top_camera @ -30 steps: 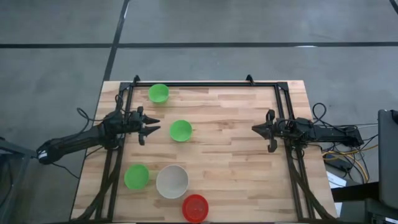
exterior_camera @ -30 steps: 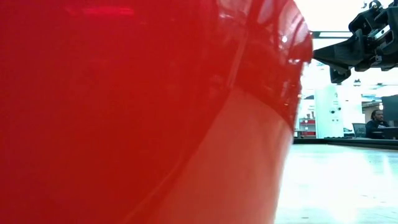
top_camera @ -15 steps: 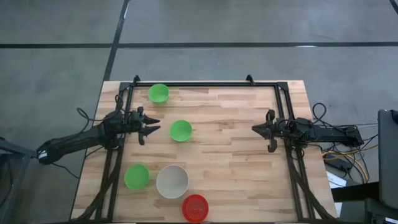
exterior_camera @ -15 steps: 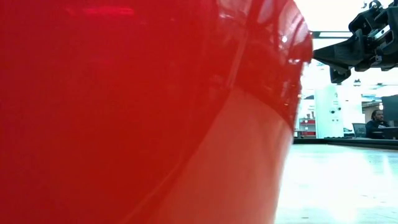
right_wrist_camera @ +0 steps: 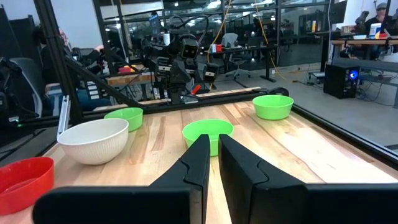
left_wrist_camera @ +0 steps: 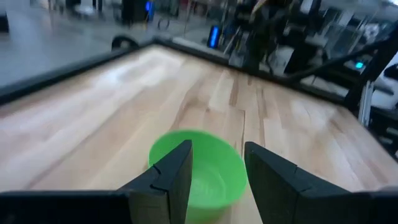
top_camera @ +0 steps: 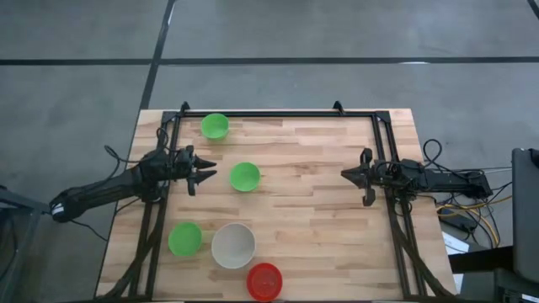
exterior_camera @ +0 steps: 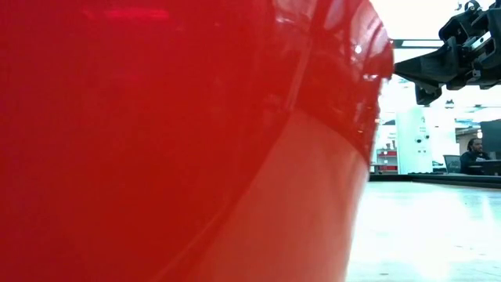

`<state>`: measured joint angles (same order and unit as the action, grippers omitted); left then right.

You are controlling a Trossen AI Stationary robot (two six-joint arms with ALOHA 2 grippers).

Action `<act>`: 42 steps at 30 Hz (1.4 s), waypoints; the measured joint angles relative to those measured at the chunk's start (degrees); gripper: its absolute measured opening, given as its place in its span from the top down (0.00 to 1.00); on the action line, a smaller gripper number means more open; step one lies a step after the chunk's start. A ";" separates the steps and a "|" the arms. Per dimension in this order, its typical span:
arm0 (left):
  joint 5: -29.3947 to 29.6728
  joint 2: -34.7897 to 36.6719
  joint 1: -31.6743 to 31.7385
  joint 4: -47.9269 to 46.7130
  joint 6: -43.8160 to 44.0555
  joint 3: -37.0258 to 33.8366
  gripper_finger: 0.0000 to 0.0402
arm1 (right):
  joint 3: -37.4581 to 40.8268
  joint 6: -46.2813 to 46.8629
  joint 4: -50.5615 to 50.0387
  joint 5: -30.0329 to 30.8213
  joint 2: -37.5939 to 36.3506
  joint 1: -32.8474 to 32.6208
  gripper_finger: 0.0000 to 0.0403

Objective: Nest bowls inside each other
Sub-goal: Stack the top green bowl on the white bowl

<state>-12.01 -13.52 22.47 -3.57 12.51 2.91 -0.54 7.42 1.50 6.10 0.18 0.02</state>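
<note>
The left gripper (top_camera: 205, 175) hangs at the table's (top_camera: 320, 219) left side with its fingers spread and nothing between them. The middle green bowl (top_camera: 244, 176) lies at its three o'clock in the high view, near but not touching. In the left wrist view that same bowl sits dead ahead, its rim framed by the two fingers (left_wrist_camera: 176, 177), so the gripper's axis already lines up with it. A straight reach along that line looks like all the next move needs.

The right gripper (top_camera: 352, 175) waits at the table's right side, well apart from every bowl. Its fingers are nearly together and hold nothing. It faces the same green bowl from the other side, but the left arm is clearly the nearer one.

The other bowls stand apart, none nested yet. From the middle green bowl, a second green bowl (top_camera: 215, 125) sits at eleven o'clock by the far edge. A third green bowl (top_camera: 184, 238) is at seven o'clock, just beside the white bowl (top_camera: 233, 245). The red bowl (top_camera: 264, 280) is at six o'clock at the near edge.
</note>
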 joint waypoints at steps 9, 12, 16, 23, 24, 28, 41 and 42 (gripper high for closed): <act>2.66 -0.02 0.00 -8.37 -0.16 6.29 0.62 | 0.00 0.00 -0.02 -0.01 -0.02 0.00 0.92; 3.82 -0.01 0.00 -9.88 0.94 8.29 0.62 | 0.00 -0.07 -0.02 0.00 -0.02 0.01 0.92; 6.54 0.00 -0.01 -14.12 1.64 11.07 0.62 | 0.00 -0.08 0.00 0.00 -0.02 -0.01 0.92; 11.51 -0.02 0.01 -19.62 2.02 15.98 0.62 | 0.00 -0.01 0.00 0.00 -0.01 0.01 0.92; 12.27 -0.10 0.01 -19.98 2.29 16.64 0.62 | 0.00 0.01 0.00 -0.01 0.00 -0.01 0.92; 14.33 -1.64 0.00 -22.35 2.54 19.61 0.62 | 0.00 0.01 -0.01 -0.01 0.01 -0.01 0.92; 16.66 -13.20 0.69 -24.63 2.34 27.13 0.62 | 0.00 -0.07 0.00 0.00 -0.01 0.00 0.92; 16.70 -14.00 0.92 -24.61 2.34 27.68 0.62 | 0.00 -0.09 0.00 0.01 0.01 0.01 0.92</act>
<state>4.68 -27.52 23.38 -28.18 14.86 30.59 -0.54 7.33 1.50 6.11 0.19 0.03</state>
